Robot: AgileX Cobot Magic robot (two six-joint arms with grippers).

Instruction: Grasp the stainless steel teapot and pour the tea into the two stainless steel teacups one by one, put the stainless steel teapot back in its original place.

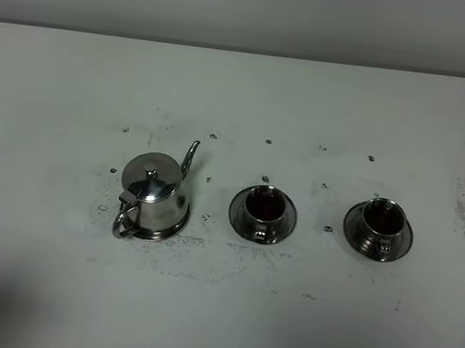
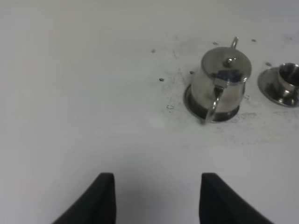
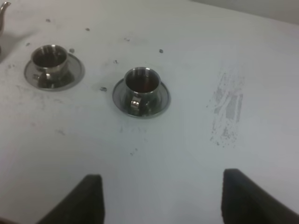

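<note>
Stainless steel teapot [image 1: 155,196] stands upright on its round steel saucer [image 1: 174,231], left of the two teacups as the high camera sees them. Near teacup [image 1: 264,211] sits beside the pot; far teacup [image 1: 381,226] is a similar gap away, beyond the first. Each cup rests on its own saucer, and both show dark liquid inside. By the look of it the pouring is done and the pot is back in place.

Left gripper [image 2: 154,198]: jaws part open, nothing between them, well short of the pot. Right gripper [image 3: 159,198]: likewise part open and empty, back from the cups.

Orientation: the pot's long axis runs handle to spout. Loop handle [image 1: 124,221] points toward the camera and slightly away from the cups; thin curved spout [image 1: 190,158] points to the table's far side, leaning slightly toward the cups.

Risks, as judgement:
- Pot sits a little off-centre on its saucer; a knock could slide it off.
- Polished steel gives poor purchase; a loose grip on the handle may let the pot swing.
- Any sweep past the filled cups could spill tea.
</note>
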